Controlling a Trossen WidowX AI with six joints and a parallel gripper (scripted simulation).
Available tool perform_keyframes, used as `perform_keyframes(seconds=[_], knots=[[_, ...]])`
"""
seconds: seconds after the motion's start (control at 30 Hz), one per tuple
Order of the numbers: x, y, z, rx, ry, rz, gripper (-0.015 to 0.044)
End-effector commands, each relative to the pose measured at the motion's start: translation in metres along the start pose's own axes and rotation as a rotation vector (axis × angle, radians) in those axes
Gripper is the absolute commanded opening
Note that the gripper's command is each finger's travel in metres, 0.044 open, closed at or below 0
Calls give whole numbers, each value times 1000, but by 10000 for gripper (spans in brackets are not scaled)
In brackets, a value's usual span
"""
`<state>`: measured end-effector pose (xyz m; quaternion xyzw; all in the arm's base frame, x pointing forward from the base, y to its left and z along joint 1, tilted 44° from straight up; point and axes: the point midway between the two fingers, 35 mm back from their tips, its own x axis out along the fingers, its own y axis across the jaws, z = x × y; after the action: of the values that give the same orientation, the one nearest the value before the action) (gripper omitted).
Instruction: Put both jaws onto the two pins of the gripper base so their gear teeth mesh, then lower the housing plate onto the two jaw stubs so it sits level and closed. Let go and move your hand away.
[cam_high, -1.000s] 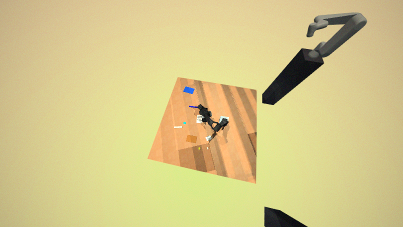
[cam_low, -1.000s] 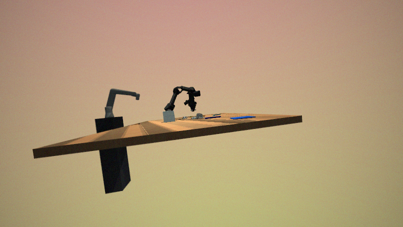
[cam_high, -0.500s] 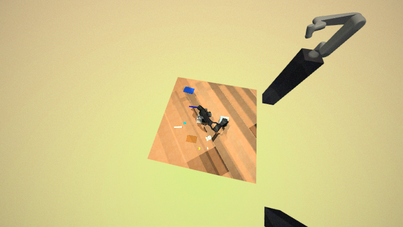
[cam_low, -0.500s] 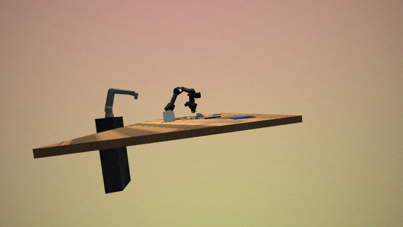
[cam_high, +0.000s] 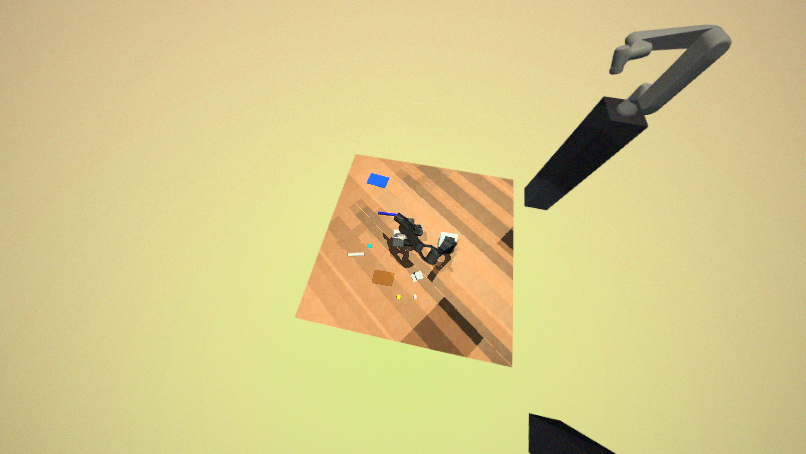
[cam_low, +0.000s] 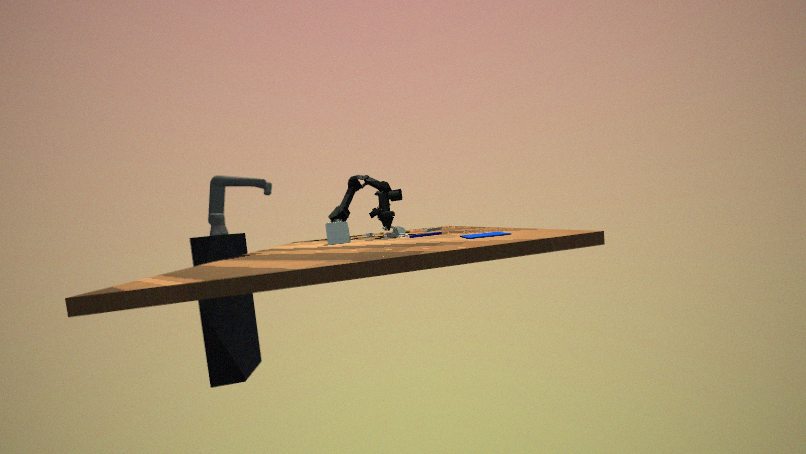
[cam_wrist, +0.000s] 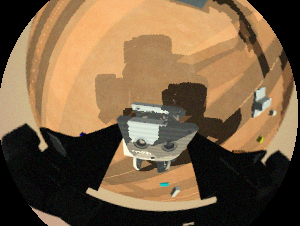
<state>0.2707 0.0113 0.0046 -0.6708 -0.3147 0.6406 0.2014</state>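
My gripper (cam_low: 386, 227) (cam_wrist: 156, 128) points down and is shut on the housing plate (cam_wrist: 159, 136), a grey tapered plate with two round holes that spans the gap between the fingers. Directly below it is the gripper base (cam_wrist: 132, 151), whose white edge with dark marks shows past the plate's lower left. Two prongs (cam_wrist: 137, 164) (cam_wrist: 164, 164), apparently the jaws' ends, stick out beyond the plate. The pins, gear teeth and jaw stubs are hidden under the plate. I cannot tell whether the plate touches the stubs. In the top view the arm partly covers this stack.
A grey-white part (cam_high: 416, 275) (cam_wrist: 261, 105), a yellow cube (cam_high: 398, 296) (cam_wrist: 260, 139) and a brown pad (cam_high: 382, 278) lie to one side. A cyan piece (cam_high: 369, 245) (cam_wrist: 164, 184), white bar (cam_high: 355, 254), blue rod (cam_high: 386, 213) and blue pad (cam_high: 377, 180) (cam_low: 485, 235) lie elsewhere.
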Motion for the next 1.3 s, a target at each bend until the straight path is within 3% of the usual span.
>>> perform_keyframes(seconds=[0.0,1.27], knots=[[7,0,2,9,-2,-8,351],[23,-1,3,18,-2,-10,351]])
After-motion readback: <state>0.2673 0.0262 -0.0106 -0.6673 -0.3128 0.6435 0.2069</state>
